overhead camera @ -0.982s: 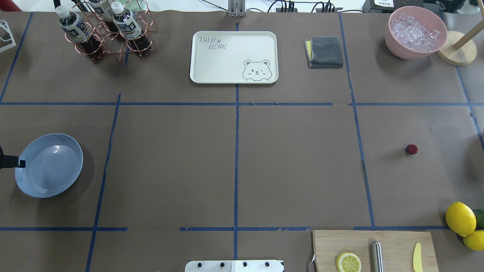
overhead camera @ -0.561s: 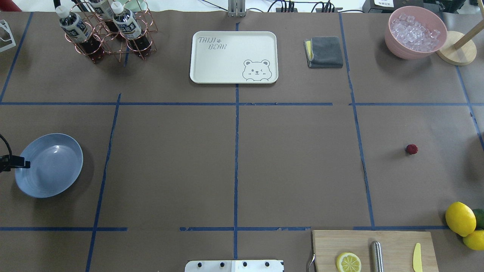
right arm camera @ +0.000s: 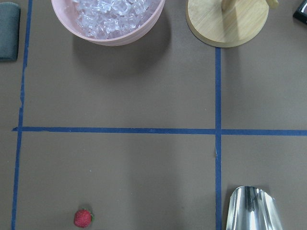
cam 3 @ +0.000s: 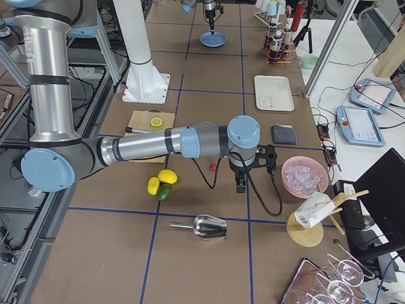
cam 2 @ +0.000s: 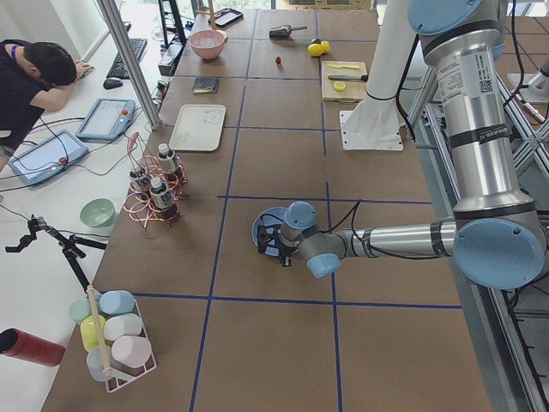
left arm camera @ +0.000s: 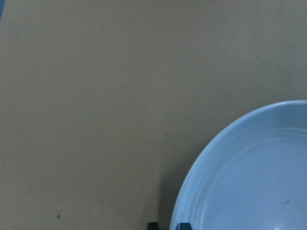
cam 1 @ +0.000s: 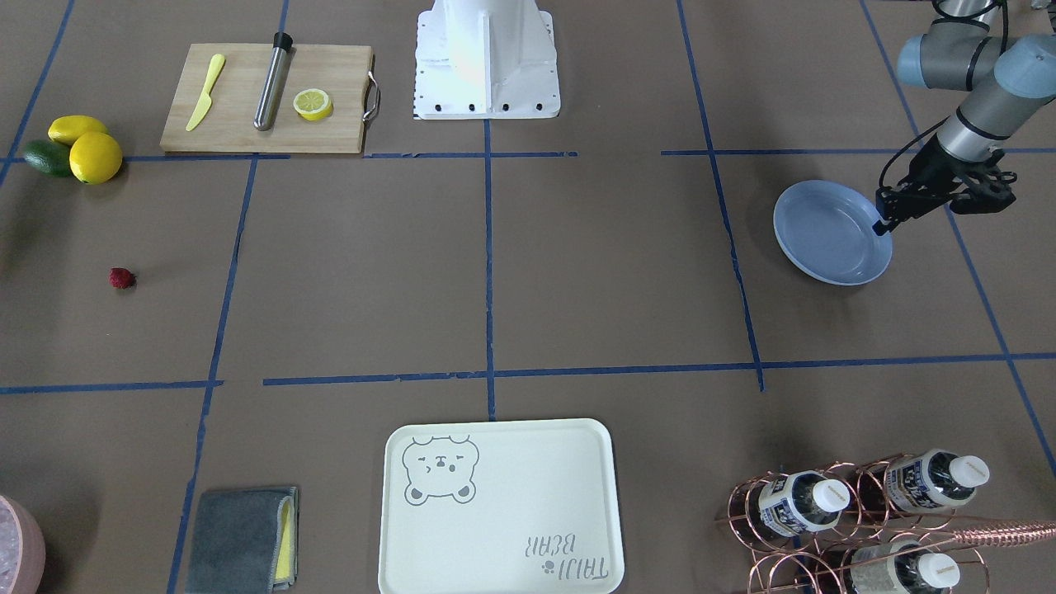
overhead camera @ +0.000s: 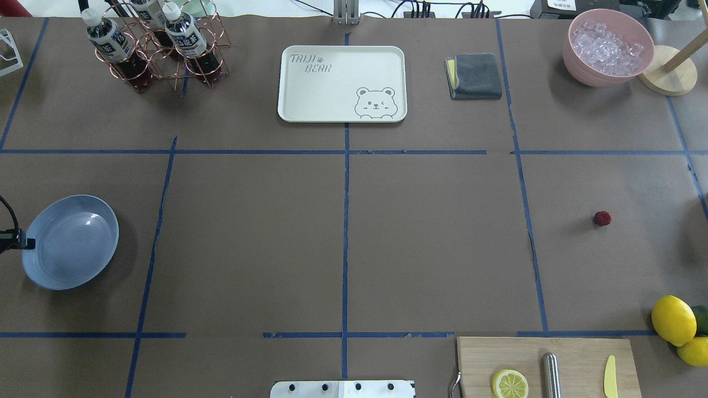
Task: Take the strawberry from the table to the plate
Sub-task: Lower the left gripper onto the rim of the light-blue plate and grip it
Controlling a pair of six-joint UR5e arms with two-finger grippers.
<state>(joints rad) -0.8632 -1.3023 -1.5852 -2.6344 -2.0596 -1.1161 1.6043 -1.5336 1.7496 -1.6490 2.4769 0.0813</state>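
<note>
The strawberry point(overhead camera: 602, 218), small and dark red, lies alone on the brown table point(overhead camera: 431, 249) at the right; it also shows in the front view as the strawberry point(cam 1: 122, 278) and low in the right wrist view as the strawberry point(right arm camera: 82, 218). At the far left lies the light-blue plate point(overhead camera: 72, 243). My left gripper point(overhead camera: 29, 243) is shut on the plate's left rim, and its fingertips point(left arm camera: 153, 225) straddle the plate rim point(left arm camera: 192, 191). The right gripper point(cam 3: 241, 183) hangs over the table beside the strawberry point(cam 3: 214, 166); it is wide open.
A cutting board point(overhead camera: 581, 354) with a lemon half, a metal rod and a yellow knife sits front right, with whole lemons point(overhead camera: 673, 319) beside it. At the back stand a bear-print tray point(overhead camera: 342, 83), a bottle rack point(overhead camera: 160, 50), a grey cloth point(overhead camera: 474, 76) and a pink ice bowl point(overhead camera: 607, 47). A metal scoop point(right arm camera: 252, 208) lies nearby.
The left gripper has come down and closed on the plate's rim. The strawberry has not moved.
</note>
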